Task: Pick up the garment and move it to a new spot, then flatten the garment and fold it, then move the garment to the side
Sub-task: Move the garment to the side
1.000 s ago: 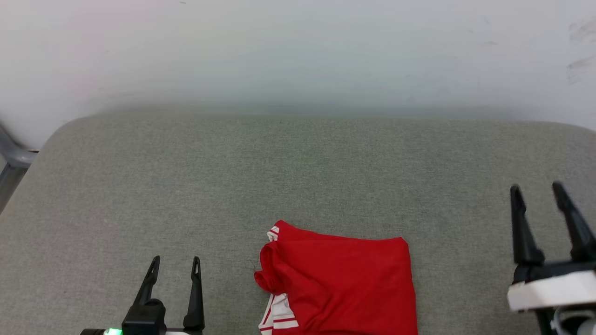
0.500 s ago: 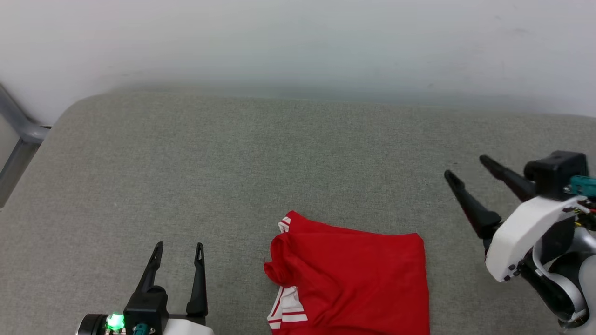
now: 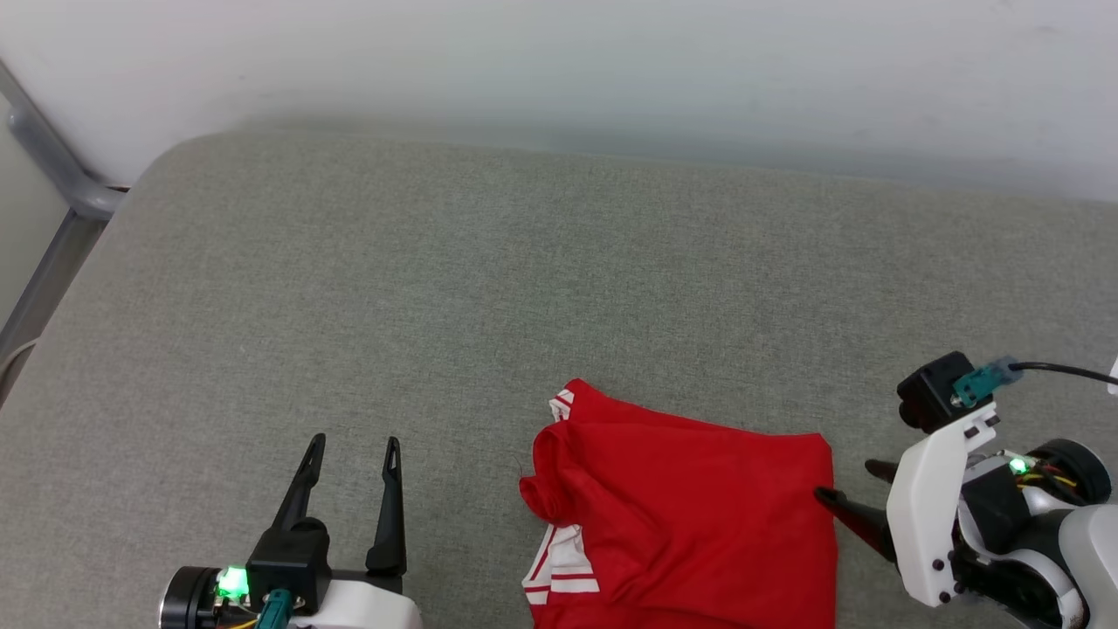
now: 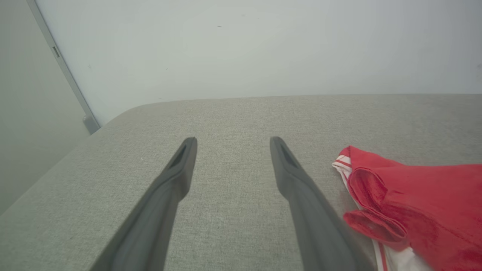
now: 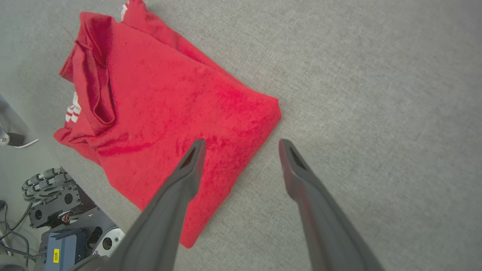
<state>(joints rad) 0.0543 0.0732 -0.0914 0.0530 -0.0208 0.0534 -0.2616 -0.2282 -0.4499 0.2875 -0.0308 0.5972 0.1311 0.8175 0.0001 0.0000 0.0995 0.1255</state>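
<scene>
The garment (image 3: 681, 515) lies folded into a red rectangle at the near edge of the grey padded surface, with a white striped sleeve showing at its left end. My right gripper (image 3: 847, 480) points left at its right edge and is open. In the right wrist view the right gripper (image 5: 241, 143) straddles that edge of the garment (image 5: 169, 105), one finger over red cloth and the other over grey fabric. I cannot tell whether it touches the cloth. My left gripper (image 3: 354, 444) stands open to the garment's left. The left gripper (image 4: 233, 141) holds nothing, and the garment (image 4: 414, 203) lies to its right.
The grey padded surface (image 3: 437, 306) stretches far and left of the garment up to a white wall (image 3: 559, 61). A grey metal frame (image 3: 52, 166) stands past its left corner. The robot's base (image 5: 64, 218) sits below the surface's near edge.
The camera has shifted down and left. My right gripper has swung from pointing upward at the far right to pointing left, low at the garment's right edge. The left gripper and garment have stayed put.
</scene>
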